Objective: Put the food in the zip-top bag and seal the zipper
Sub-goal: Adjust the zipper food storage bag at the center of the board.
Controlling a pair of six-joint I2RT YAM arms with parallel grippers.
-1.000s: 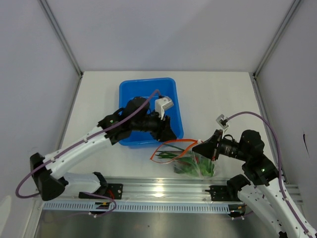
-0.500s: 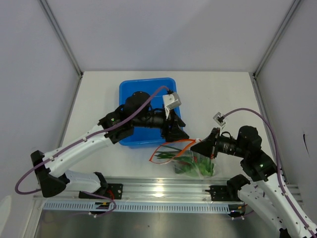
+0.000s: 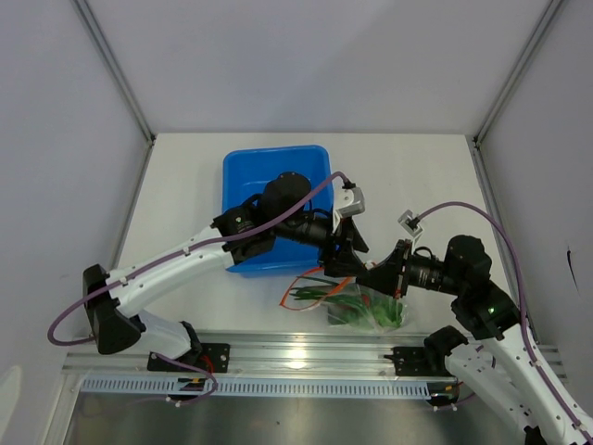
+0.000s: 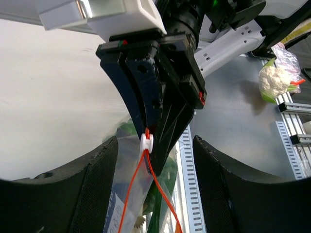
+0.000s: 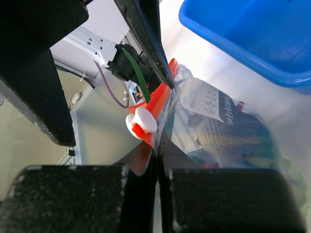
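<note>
One zip-top bag [image 3: 372, 313], right fingers [image 5: 73, 199] pinching its zipper [image 5: 158, 104], left fingers [image 4: 58, 194] spread (one bin [image 3: 275, 153]).

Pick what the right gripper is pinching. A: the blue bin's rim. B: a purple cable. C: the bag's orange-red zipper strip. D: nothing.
C: in the right wrist view the right gripper is shut on the zipper at the mouth of the zip-top bag.

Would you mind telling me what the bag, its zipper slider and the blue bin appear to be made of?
The bag looks like thin clear plastic film: glossy, crinkled and see-through. The zipper slider seems hard white plastic, smooth and matte, riding an orange-red strip, likely flexible plastic. The blue bin is probably rigid moulded plastic: uniform colour, slight sheen.
</note>
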